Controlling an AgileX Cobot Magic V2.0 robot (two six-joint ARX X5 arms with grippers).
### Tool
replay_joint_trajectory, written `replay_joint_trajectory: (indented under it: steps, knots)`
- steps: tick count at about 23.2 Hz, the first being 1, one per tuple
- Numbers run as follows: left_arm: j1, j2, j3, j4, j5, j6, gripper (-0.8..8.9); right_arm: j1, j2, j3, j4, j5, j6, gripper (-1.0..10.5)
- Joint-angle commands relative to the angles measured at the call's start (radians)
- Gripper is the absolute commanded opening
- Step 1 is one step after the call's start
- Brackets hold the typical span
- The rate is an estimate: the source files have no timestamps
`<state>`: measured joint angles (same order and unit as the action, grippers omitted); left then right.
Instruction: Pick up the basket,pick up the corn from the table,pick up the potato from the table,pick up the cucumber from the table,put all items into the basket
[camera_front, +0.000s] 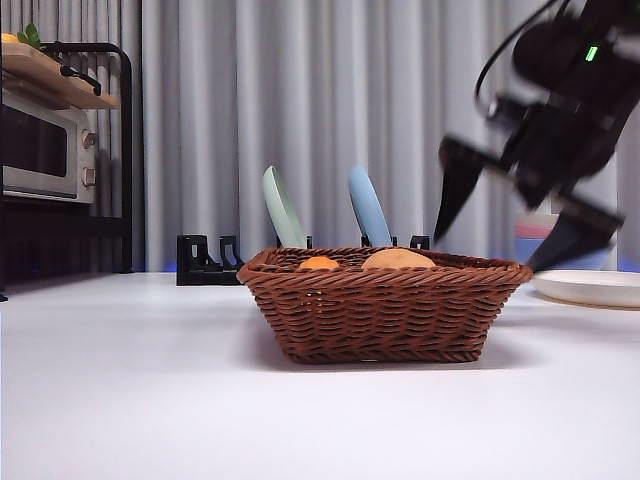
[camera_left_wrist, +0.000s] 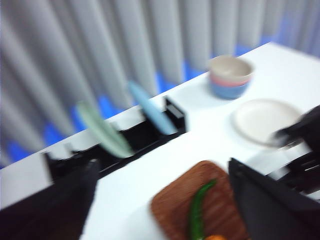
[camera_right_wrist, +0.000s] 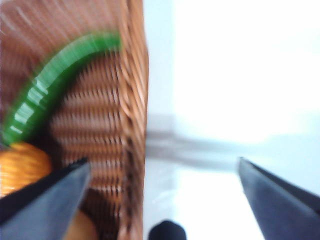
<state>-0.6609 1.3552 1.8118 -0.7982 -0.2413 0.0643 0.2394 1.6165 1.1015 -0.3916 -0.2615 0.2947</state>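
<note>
The brown wicker basket (camera_front: 380, 310) stands on the white table (camera_front: 150, 400), mid-scene. Over its rim show the orange corn (camera_front: 319, 263) and the tan potato (camera_front: 397, 259). In the right wrist view the green cucumber (camera_right_wrist: 50, 85) curves along the basket's floor beside the corn (camera_right_wrist: 20, 167), inside the rim (camera_right_wrist: 134, 100). My right gripper (camera_front: 490, 250) hangs open and blurred above the basket's right edge, holding nothing (camera_right_wrist: 164, 161). My left gripper (camera_left_wrist: 162, 164) is open, high above the table, looking down on the basket (camera_left_wrist: 172, 210) and cucumber (camera_left_wrist: 197, 210).
A black dish rack (camera_front: 205, 262) behind the basket holds a green plate (camera_front: 283, 208) and a blue plate (camera_front: 368, 207). A white plate (camera_front: 590, 287) lies at the right, with stacked bowls (camera_left_wrist: 230, 76) beyond it. An oven (camera_front: 45, 145) sits on a shelf at the far left.
</note>
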Motion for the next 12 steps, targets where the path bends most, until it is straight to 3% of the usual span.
replay_joint_trajectory:
  steps: [1, 2, 4, 5, 8, 12]
  knots:
    - [0.048, 0.002, -0.005, -0.033, -0.097, 0.089, -0.08, -0.003, -0.122, 0.0, -0.006, 0.034, -0.071, 4.3]
    - [0.073, 0.002, -0.007, -0.056, -0.147, 0.097, -0.08, -0.003, -0.182, 0.0, -0.007, 0.034, -0.09, 2.9]
    - [0.114, -0.003, -0.026, -0.083, -0.136, 0.097, -0.08, -0.003, -0.304, 0.0, -0.007, 0.033, -0.135, 0.3]
    - [0.135, -0.016, -0.047, -0.085, -0.117, 0.097, -0.08, -0.003, -0.362, 0.0, -0.007, 0.033, -0.16, -0.2]
    - [0.173, -0.07, -0.14, -0.054, -0.082, 0.097, -0.08, -0.002, -0.476, 0.0, -0.012, 0.034, -0.183, -0.2]
    - [0.179, -0.198, -0.357, 0.093, -0.065, 0.097, -0.08, -0.002, -0.579, 0.0, -0.054, 0.036, -0.233, -0.2]
